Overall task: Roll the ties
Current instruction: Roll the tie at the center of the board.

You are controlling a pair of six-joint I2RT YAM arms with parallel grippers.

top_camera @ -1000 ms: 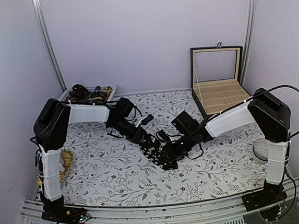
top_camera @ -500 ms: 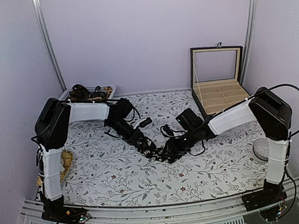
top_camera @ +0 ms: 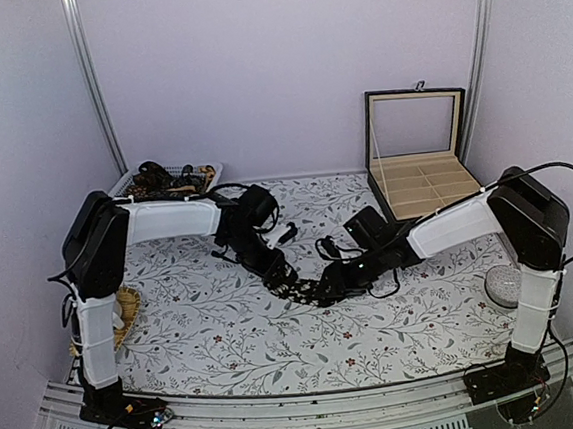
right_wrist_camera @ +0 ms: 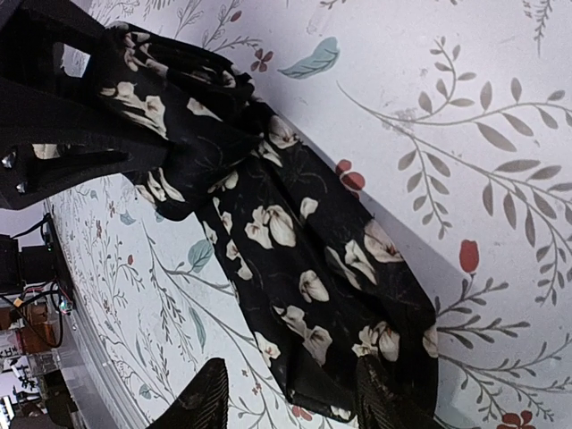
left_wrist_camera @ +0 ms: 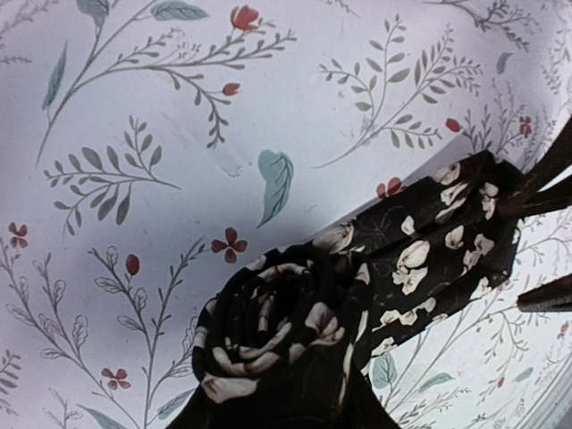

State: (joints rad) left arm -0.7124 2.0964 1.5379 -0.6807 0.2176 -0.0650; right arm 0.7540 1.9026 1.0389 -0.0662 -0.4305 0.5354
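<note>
A black tie (top_camera: 303, 290) with pale flower print lies mid-table on the floral cloth. One end is wound into a tight roll (left_wrist_camera: 273, 331), and the loose tail (left_wrist_camera: 438, 237) runs off to the right. My left gripper (top_camera: 274, 269) is shut on the roll; its black fingers (right_wrist_camera: 63, 147) show at the top left of the right wrist view. My right gripper (right_wrist_camera: 293, 402) is open at the tail's end (right_wrist_camera: 357, 304). One finger is clear of the fabric and the other is at its edge.
A white wire basket (top_camera: 207, 169) holding more dark ties stands at the back left. An open wooden box (top_camera: 422, 181) with compartments stands at the back right. A straw-coloured object (top_camera: 130, 314) lies by the left arm, and a round pale thing (top_camera: 500, 284) by the right arm.
The right gripper has shifted slightly right and toward the back; the left has barely moved. The tie now shows less of its length, and its near end lies further back. The right gripper's jaws have widened.
</note>
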